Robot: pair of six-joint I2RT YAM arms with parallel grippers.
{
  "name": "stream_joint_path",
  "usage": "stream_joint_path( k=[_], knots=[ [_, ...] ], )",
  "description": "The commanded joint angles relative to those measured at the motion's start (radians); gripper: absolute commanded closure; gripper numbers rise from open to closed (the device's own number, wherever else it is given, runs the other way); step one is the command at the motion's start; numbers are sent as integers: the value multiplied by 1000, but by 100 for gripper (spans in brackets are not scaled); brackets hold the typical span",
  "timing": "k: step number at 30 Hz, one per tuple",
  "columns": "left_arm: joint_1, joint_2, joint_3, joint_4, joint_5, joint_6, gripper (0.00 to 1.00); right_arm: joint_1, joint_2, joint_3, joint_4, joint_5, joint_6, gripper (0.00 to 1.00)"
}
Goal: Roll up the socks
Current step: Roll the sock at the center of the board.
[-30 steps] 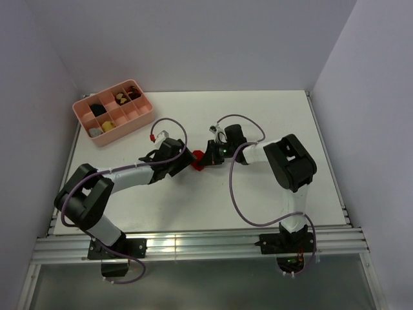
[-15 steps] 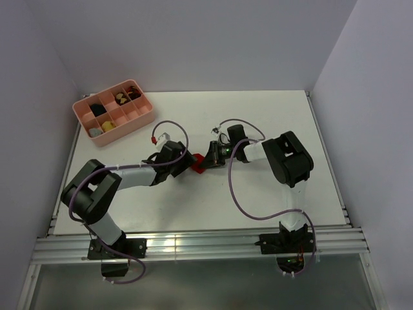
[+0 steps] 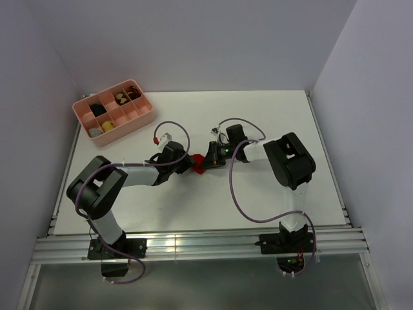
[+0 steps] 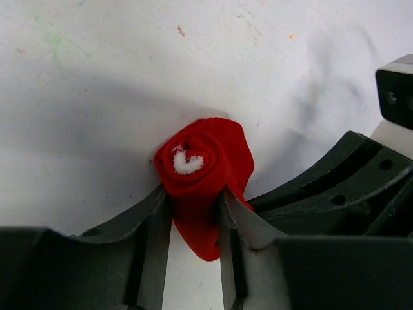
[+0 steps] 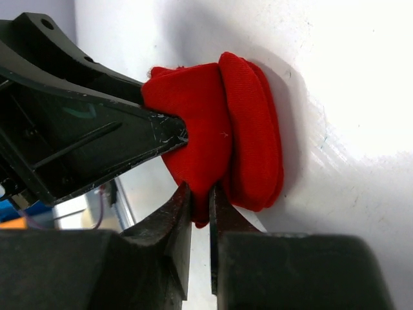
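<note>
the socks sit rolled, mid-frame in the top view, on the white table. we see the left gripper pinching the roll's sides from the left, and the right gripper nipping a red fold from the right.

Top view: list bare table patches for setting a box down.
Bare: table far right, beyond the right arm; near strip between it and the left arm. Crowded: centre, where left claw and right claw grip the socks; far-left corner, by the pink tray.
</note>
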Motion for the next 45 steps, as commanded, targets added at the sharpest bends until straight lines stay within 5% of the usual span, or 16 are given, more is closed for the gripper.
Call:
stream_joint_path(
  k=[1,5,8,15,30,45],
  knots=[
    [2,31,4,-69,6,26,77,26,-61,-30,-129,133,-88,84],
    [2,28,22,-104,14,57,92,53,-126,-17,-192,222,-126,62],
    [2,15,30,-142,6,79,94,78,-207,-25,-221,306,-163,51],
    [2,12,103,-268,23,146,97,165,-342,-54,-241,614,-290,40],
    [2,12,157,-330,90,169,96,383,-425,-306,220,948,-482,36],
    [4,22,169,-330,124,163,96,455,-368,-281,266,1007,-541,36]
  ],
)
